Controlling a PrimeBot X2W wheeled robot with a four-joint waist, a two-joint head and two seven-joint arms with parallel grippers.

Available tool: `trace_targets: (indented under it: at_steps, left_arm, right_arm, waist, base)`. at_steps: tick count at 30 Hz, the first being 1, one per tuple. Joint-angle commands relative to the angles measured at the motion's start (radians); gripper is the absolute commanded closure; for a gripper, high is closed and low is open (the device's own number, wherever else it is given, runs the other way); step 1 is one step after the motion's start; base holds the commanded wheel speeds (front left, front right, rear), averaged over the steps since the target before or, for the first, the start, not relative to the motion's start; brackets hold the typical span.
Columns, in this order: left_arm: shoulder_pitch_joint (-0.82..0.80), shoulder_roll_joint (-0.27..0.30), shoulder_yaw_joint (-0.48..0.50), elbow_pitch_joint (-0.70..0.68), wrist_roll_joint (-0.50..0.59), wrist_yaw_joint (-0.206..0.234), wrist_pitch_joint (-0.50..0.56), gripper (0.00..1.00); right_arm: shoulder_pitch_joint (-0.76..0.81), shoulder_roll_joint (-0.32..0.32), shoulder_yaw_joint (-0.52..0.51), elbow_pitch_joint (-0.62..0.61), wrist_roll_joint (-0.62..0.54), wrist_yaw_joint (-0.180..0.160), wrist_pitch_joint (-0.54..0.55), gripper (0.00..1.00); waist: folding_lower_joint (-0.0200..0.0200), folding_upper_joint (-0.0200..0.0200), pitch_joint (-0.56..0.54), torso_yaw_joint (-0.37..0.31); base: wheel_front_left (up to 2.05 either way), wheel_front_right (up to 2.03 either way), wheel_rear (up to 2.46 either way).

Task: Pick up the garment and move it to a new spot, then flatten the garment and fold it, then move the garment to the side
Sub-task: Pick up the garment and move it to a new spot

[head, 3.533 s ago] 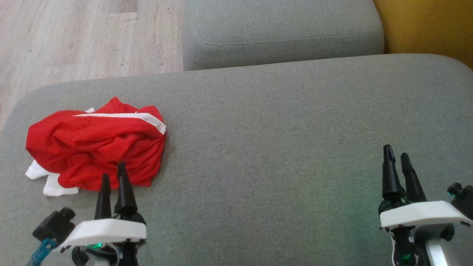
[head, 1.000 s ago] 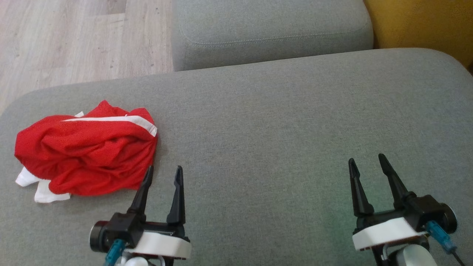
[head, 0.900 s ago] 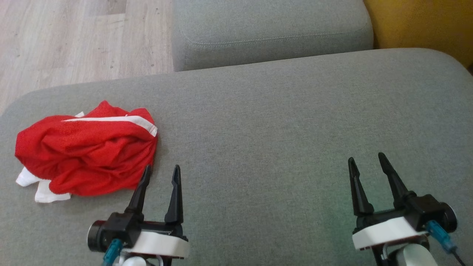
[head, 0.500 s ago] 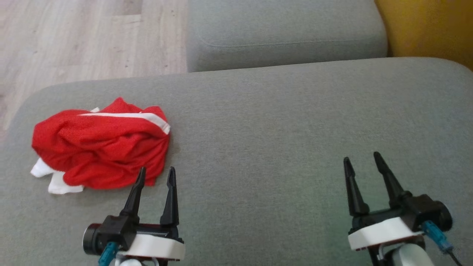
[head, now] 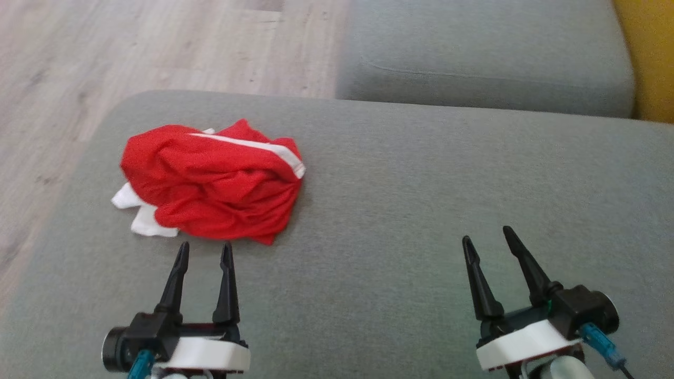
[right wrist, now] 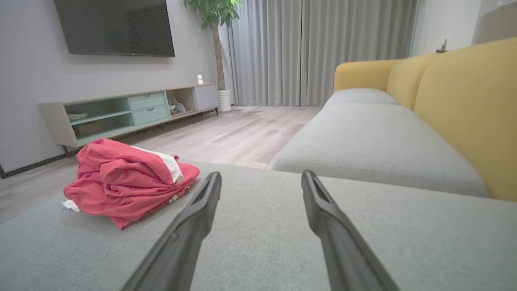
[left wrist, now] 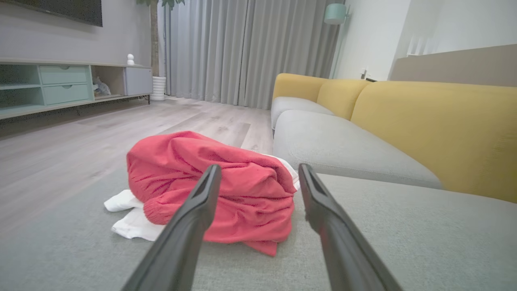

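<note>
Grey sofa seat (head: 421, 184) holds the crumpled red garment (head: 210, 189) at ten o'clock, long axis nine-to-three. Just below it the left pincer (head: 205, 247), and at four o'clock the right pincer (head: 487, 235), gape empty.

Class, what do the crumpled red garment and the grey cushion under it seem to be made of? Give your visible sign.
Crumpled red garment with a white stripe: probably thin knit or mesh sports fabric, matte; fine pitted grain, soft loose folds.
Broad grey seat cushion: woven upholstery cloth over padding, matte; flecked weave, rounded edges.
</note>
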Motion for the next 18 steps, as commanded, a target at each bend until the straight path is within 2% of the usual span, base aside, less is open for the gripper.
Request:
trace_targets:
  at_steps: [1,7,14,16,18]
  left_arm:
    - [-0.018,-0.002,0.035,-0.034,0.004,0.003,-0.01,0.0]
    - [-0.013,-0.002,0.04,-0.038,0.003,0.01,-0.01,0.0]
    - [-0.011,-0.002,0.044,-0.047,-0.003,0.009,-0.01,0.0]
    - [-0.015,-0.002,0.051,-0.047,-0.002,0.003,-0.01,0.0]
    - [-0.037,0.003,0.051,-0.042,0.011,-0.02,-0.01,0.0]
  right_arm:
    - [-0.022,-0.009,0.026,-0.036,0.009,-0.001,-0.011,0.0]
    - [-0.017,-0.009,0.055,-0.034,0.018,-0.001,-0.011,0.0]
    - [-0.01,-0.009,0.075,-0.034,0.017,-0.001,-0.011,0.0]
    - [-0.011,-0.009,0.078,-0.037,0.015,-0.001,-0.011,0.0]
    - [-0.017,-0.009,0.077,-0.039,0.009,-0.001,-0.011,0.0]
  waist:
    - [0.0,-0.0001,-0.003,0.036]
    - [0.0,-0.0001,-0.011,0.099]
    - [0.0,-0.0001,-0.012,0.131]
    - [0.0,-0.0001,-0.003,0.132]
    - [0.0,-0.0001,0.016,0.128]
  base:
    - [0.0,0.0,0.0]
    - [0.0,0.0,0.0]
    - [0.0,0.0,0.0]
    - [0.0,0.0,0.0]
    - [0.0,0.0,0.0]
